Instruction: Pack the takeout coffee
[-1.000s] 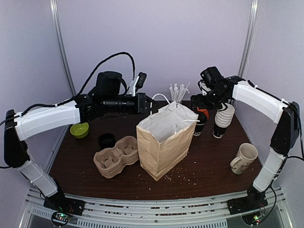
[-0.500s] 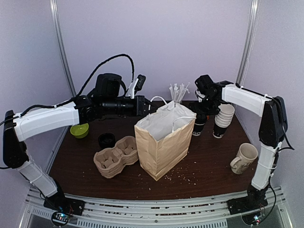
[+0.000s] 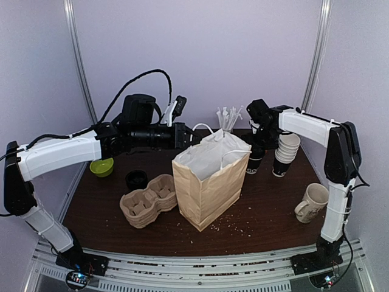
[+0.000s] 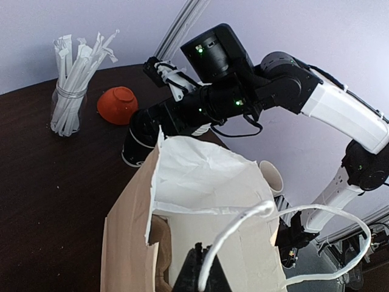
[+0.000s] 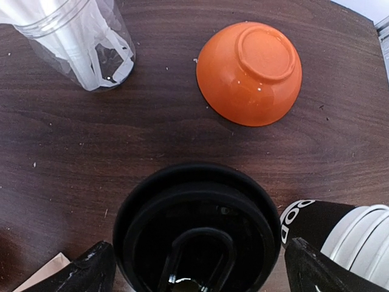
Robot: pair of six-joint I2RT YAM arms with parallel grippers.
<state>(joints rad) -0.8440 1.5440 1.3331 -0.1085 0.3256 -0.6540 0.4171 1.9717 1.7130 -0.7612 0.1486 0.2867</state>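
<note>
The left gripper [image 4: 197,274] is pinched fully closed on the white handle [image 4: 243,225] at the mouth of the paper bag [image 3: 206,182], which stands upright and open; the right gripper [image 5: 200,271] hangs just beyond the bag's right side, its fingers [image 5: 91,271] spread as wide as they go, one either side of the takeout coffee [image 5: 197,228] and gripping nothing. The coffee stands upright on the table just right of the bag, between it and the stack of white cups [image 3: 285,152]; an orange bowl [image 5: 249,73] lies upside down behind the bag.

Orange bowl [image 5: 249,73] — upside down, straw jar [image 5: 85,45] beside, cream mug [image 3: 311,202]
</note>
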